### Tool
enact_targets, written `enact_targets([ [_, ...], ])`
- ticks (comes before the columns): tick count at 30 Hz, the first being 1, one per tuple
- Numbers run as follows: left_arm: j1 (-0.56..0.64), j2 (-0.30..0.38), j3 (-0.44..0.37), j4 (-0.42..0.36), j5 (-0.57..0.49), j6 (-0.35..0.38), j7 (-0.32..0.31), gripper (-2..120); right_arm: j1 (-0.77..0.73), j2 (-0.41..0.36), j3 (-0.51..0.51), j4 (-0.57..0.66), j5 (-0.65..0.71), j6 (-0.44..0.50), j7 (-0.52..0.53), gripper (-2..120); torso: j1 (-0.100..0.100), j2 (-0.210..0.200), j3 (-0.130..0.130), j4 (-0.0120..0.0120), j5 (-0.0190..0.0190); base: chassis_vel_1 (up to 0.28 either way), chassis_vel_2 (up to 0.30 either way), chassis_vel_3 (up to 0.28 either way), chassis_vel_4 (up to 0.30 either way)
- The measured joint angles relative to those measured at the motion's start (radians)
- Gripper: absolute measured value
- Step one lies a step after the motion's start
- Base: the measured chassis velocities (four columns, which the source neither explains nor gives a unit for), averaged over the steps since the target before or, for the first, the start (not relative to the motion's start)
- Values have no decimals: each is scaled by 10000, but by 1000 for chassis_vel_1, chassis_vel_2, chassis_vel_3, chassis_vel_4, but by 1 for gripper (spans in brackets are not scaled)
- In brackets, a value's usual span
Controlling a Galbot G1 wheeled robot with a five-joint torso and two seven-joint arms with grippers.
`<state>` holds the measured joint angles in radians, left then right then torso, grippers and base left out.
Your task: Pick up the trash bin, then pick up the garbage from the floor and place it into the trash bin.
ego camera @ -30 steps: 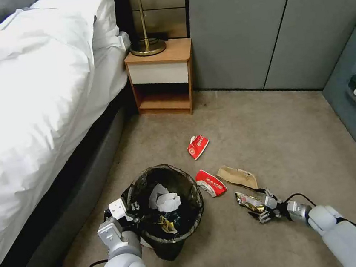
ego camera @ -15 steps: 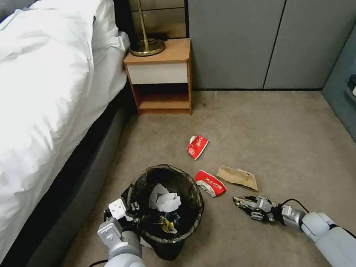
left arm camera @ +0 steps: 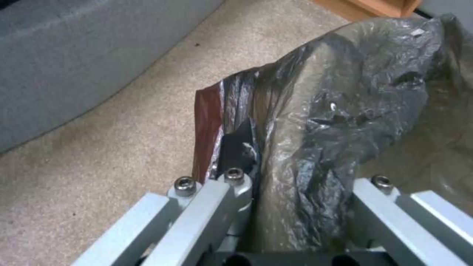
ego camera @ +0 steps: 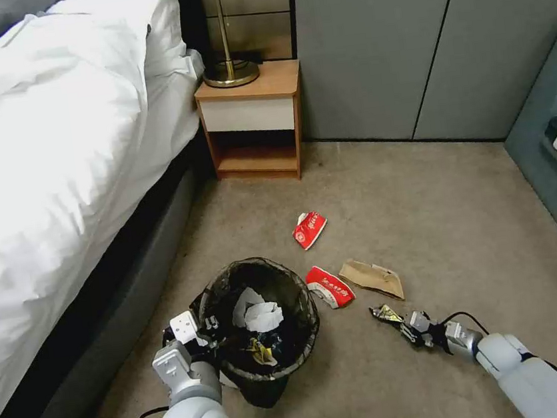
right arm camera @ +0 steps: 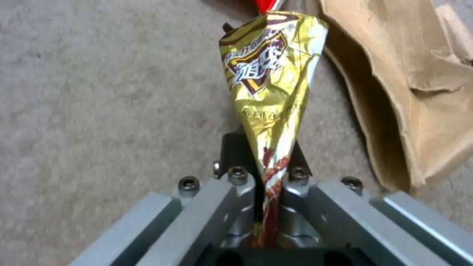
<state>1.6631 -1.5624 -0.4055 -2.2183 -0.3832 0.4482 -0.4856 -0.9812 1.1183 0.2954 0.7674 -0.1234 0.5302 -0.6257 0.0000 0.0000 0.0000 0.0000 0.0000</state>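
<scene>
Head view. Trash bin [ego camera: 264, 318]: dark-lined, on the carpet beside the bed [ego camera: 52, 167], white paper scraps already inside. Left gripper [ego camera: 195, 332]: at the bin's near-left rim. Right gripper [ego camera: 409, 329]: low over the carpet to the bin's right, well apart from it. Gold wrapper [ego camera: 386, 315]: sticks out ahead of the right fingers, its long axis in line with the arm, tip angled toward the bin. Judgement: the bin lies to the left of the loaded gripper, so the carry runs leftward. Remaining litter: red packet [ego camera: 329, 286] touching the bin's right rim; brown paper bag [ego camera: 372, 277] just beside it; second red packet [ego camera: 309, 227] farther off, toward the nightstand [ego camera: 251, 115].

Left wrist view. The gripper's two fingers are open around the folded bag liner [left arm camera: 315, 122] at the bin's rim, the plastic loose between them.

Right wrist view. Fingers pinched tight on the wrapper's narrow tail; its wide printed end projects straight forward, clear of the carpet by appearance. Paper bag lies just beside it.
</scene>
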Motion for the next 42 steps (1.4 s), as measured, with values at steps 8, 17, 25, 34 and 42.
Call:
enact_targets([
  [8,0,0,0,0,0,0,0,75,-62,-2,24,134,157,25,64,0,0,0,0,0,0,0,0,0,0],
  [17,0,0,-2,0,0,0,0,75,-758,8,135,3053,2302,912,1716,0,0,-1,0,0,0,0,0,0,0],
  [25,0,0,1,0,0,0,0,75,-2101,-246,75,7754,3236,712,2523,0,0,0,-1,-2,-4,0,0,0,0],
  [34,0,0,0,0,0,0,0,75,-3245,-503,-1802,11702,4030,-91,3067,0,0,0,-1,0,-3,0,0,0,0],
  [42,0,0,-1,0,0,0,0,75,-3267,-485,-3156,11515,3525,-334,3183,0,0,0,-1,-1,-2,0,0,0,0],
])
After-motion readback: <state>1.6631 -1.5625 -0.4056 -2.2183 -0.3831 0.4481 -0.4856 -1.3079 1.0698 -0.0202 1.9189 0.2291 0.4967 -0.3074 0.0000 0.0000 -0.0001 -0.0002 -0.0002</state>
